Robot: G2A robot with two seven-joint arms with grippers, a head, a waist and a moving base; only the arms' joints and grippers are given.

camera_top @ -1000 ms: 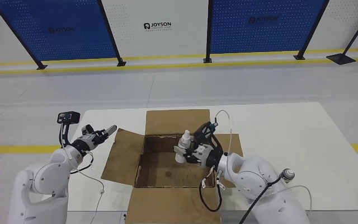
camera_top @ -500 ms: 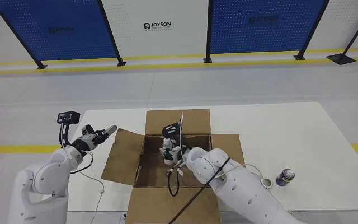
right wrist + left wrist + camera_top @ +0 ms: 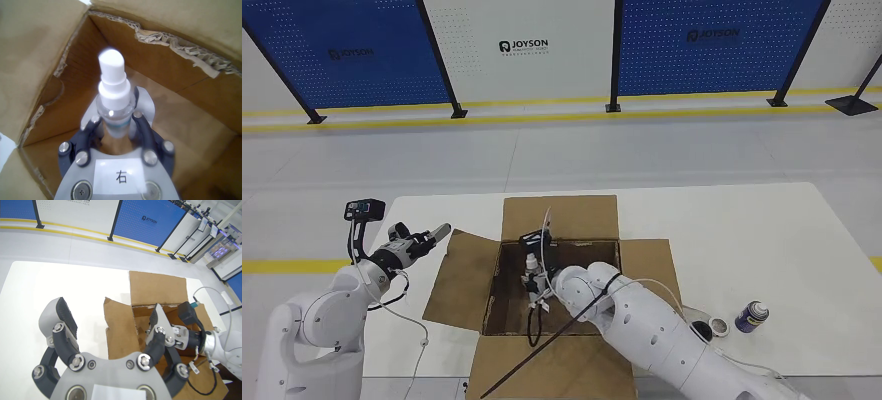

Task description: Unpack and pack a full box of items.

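An open cardboard box (image 3: 560,215) stands mid-table with its flaps spread. My right gripper (image 3: 534,282) is inside it near the far left corner, shut on a clear spray bottle (image 3: 532,266) with a white pump top. In the right wrist view the spray bottle (image 3: 111,79) stands up between the fingers of the right gripper (image 3: 116,113), facing the box's inner corner (image 3: 170,75). My left gripper (image 3: 432,236) hangs open over the bare table left of the box. The left wrist view shows the left gripper (image 3: 108,306) holding nothing, with the box (image 3: 157,289) beyond it.
On the white table (image 3: 782,230) right of the box stand a small dark blue can (image 3: 752,315) and a white cap (image 3: 719,326). The box's left flap (image 3: 457,280) slopes out toward my left arm. The near flap (image 3: 542,370) overhangs the front edge.
My right arm has swung the spray bottle from the box's right middle across to its far left corner and lower inside. The left arm has stayed still.
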